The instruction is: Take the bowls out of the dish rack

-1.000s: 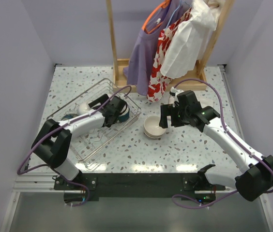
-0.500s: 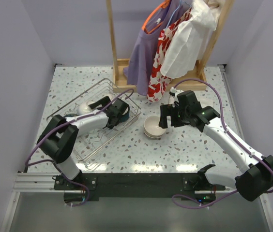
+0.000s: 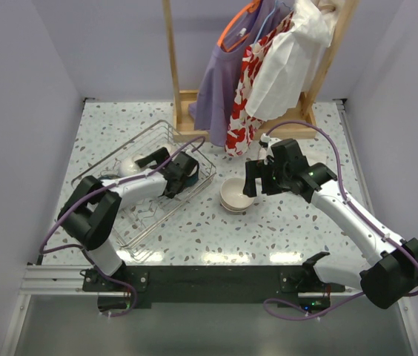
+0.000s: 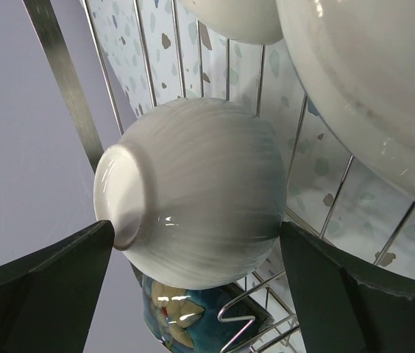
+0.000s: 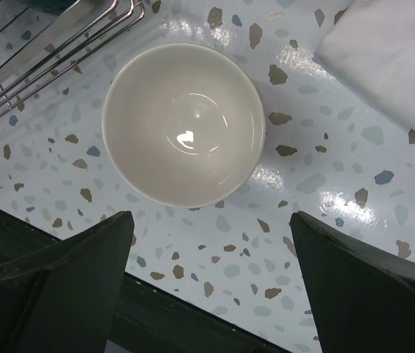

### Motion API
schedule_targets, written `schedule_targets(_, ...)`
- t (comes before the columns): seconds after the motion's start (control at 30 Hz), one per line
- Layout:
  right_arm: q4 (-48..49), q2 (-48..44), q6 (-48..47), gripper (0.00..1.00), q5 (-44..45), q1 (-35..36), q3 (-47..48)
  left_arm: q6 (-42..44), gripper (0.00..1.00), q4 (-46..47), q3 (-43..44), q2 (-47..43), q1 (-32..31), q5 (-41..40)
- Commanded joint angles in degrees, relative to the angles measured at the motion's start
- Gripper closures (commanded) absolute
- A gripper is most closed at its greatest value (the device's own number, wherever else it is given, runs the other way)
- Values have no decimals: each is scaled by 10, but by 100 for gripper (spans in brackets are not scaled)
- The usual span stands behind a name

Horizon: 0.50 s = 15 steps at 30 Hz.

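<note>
Several bowls [image 3: 127, 167] sit in the rack [image 3: 141, 215]; a white bowl [image 4: 200, 191] lies on its side within the left gripper [image 4: 196, 228], its fingers spread and unclenched; a blue bowl [image 4: 167, 312] is half hidden beneath; glazed, stiff, probably slick and chippable, best pinched across the rim; the right gripper [image 5: 211, 220] hangs released above a cream bowl [image 5: 184, 121] on the table [image 5: 325, 169]; neighbouring bowls are cropped.

Round cream-white glazed ceramic bowl [image 5: 184, 123]: plain, no pattern. Glossy white terrazzo tabletop [image 5: 325, 184]: flecked brown, grey and pale blue. Silver wire dish rack [image 3: 144, 216]; white ceramic bowl [image 4: 200, 191] with faint fine ribbing; dark teal-blue ceramic bowl [image 4: 185, 327] with pale yellow flower motif.
</note>
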Motion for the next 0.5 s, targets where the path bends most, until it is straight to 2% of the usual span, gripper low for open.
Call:
schedule_targets(0.0, 12, 5, 0, 7, -7, -1, 14, -22, 0, 32, 2, 0, 4, -65)
schedule_targets(0.47, 15, 7, 0, 7, -11, -1, 12, -31, 0, 10, -4, 33, -4, -37)
